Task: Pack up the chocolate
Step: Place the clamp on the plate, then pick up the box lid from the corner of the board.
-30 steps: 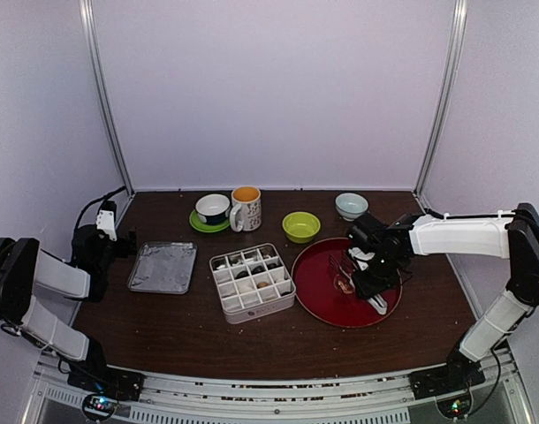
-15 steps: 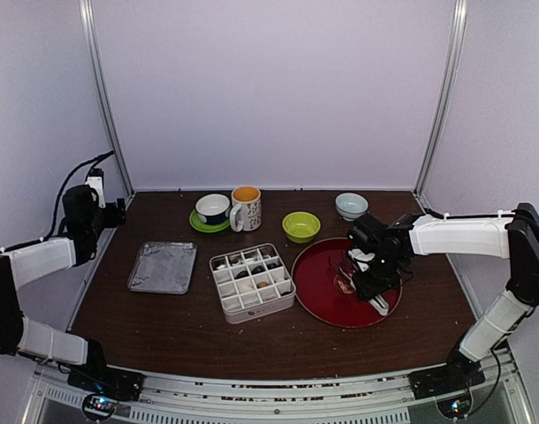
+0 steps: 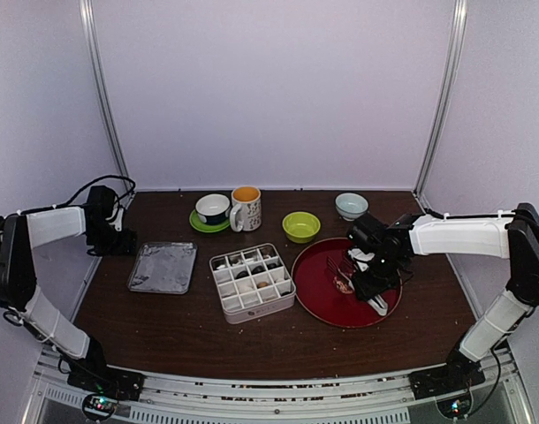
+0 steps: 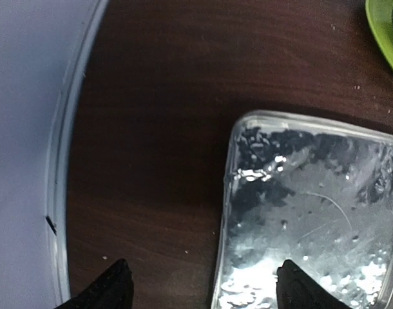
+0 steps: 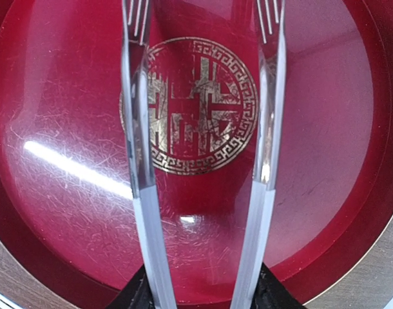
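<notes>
Dark wood table point(image 3: 181, 336), lilac walls point(image 3: 269, 88) on three sides.

Left gripper point(image 4: 200, 290): moving at the far left, near the wall. Its wrist view shows both fingers point(image 4: 113, 286) spread wide with nothing between them. One tip is over bare table, the other over the left edge of the foil tray point(image 3: 163, 268). The foil tray lies flat and crinkled, left of the box.

Box point(image 3: 256, 309): white, divided into small square cells, sitting mid-table between the foil tray and the red tray point(image 3: 318, 291). The box almost meets the red tray's rim; I cannot tell whether they touch.

Chocolate point(image 3: 263, 283): dark and brown pieces sit in several cells of the box. From overhead they are too small to count; perhaps half the cells are filled, and the near row looks white. No pieces show on the red tray.

Right gripper point(image 5: 200, 296): over the red tray, clamped on the handle end of the tongs point(image 5: 140, 161). The two metal arms run forward from my fingers and stand apart. Their forked tips are open with nothing between them, hanging above the gold emblem point(image 5: 190, 106) at the tray's centre. I cannot tell whether the tips touch the tray.

Back row, left to right: cup point(image 3: 213, 208) on a green saucer point(image 3: 199, 224), mug point(image 3: 246, 208) just beside it, green bowl point(image 3: 300, 226), pale bowl point(image 3: 351, 205).
</notes>
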`<state>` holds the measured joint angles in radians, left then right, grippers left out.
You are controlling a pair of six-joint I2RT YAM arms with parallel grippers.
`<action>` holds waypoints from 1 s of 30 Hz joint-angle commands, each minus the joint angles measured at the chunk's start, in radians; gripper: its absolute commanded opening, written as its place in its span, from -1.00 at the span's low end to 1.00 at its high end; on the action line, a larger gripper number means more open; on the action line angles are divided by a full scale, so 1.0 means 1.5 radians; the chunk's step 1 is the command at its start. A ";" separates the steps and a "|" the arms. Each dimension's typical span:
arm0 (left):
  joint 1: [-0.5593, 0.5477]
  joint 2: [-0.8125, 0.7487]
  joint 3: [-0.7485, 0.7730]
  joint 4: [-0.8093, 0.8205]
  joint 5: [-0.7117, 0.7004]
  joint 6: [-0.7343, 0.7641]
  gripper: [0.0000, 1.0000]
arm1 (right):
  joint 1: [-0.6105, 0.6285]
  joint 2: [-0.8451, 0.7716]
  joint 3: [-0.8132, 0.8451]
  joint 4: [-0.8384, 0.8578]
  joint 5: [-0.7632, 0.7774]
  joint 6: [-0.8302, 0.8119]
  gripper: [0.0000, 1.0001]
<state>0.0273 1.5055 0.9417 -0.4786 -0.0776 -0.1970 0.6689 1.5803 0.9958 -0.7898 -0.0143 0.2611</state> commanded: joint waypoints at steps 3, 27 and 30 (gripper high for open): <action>0.006 0.073 0.067 -0.110 0.070 -0.037 0.38 | -0.002 -0.009 0.017 0.017 -0.003 0.009 0.05; 0.008 0.266 0.184 -0.199 0.090 -0.055 -0.42 | 0.068 0.185 0.334 -0.001 -0.123 -0.032 -0.04; 0.008 0.272 0.191 -0.215 0.084 -0.056 -0.60 | 0.076 0.218 0.378 -0.010 -0.124 -0.016 -0.12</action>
<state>0.0322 1.8832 1.2057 -0.7483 0.0391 -0.2859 0.7692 1.8767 1.4807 -0.7761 -0.1871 0.2161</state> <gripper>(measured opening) 0.249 0.451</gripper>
